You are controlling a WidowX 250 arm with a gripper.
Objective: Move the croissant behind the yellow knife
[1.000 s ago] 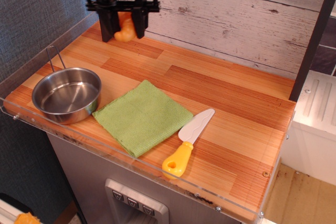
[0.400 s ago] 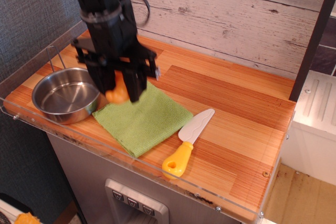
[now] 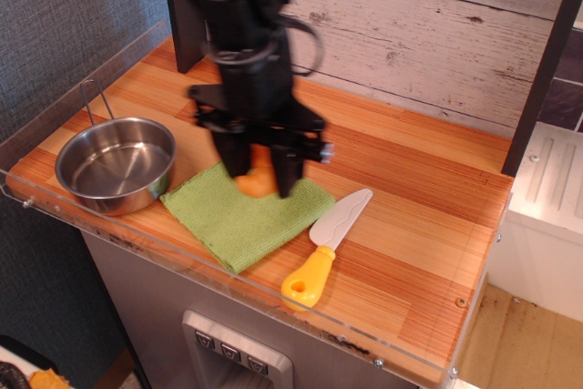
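Note:
My black gripper (image 3: 261, 179) is shut on the orange-yellow croissant (image 3: 259, 178) and holds it just above the green cloth (image 3: 239, 214), left of the knife. The yellow knife (image 3: 325, 246) lies flat on the wooden counter at the front right of the cloth. Its white blade points to the back right and its yellow handle with the hole points toward the front edge. The arm is blurred by motion and hides most of the croissant.
A steel pot (image 3: 116, 163) with a wire handle stands at the left. A clear plastic rim (image 3: 273, 296) runs along the counter's front and left edges. A whitewashed plank wall (image 3: 419, 34) closes the back.
My gripper has carried the croissant from the back left corner forward and to the right, past the pot, to above the green cloth near the knife. The knife, cloth and pot have not moved.

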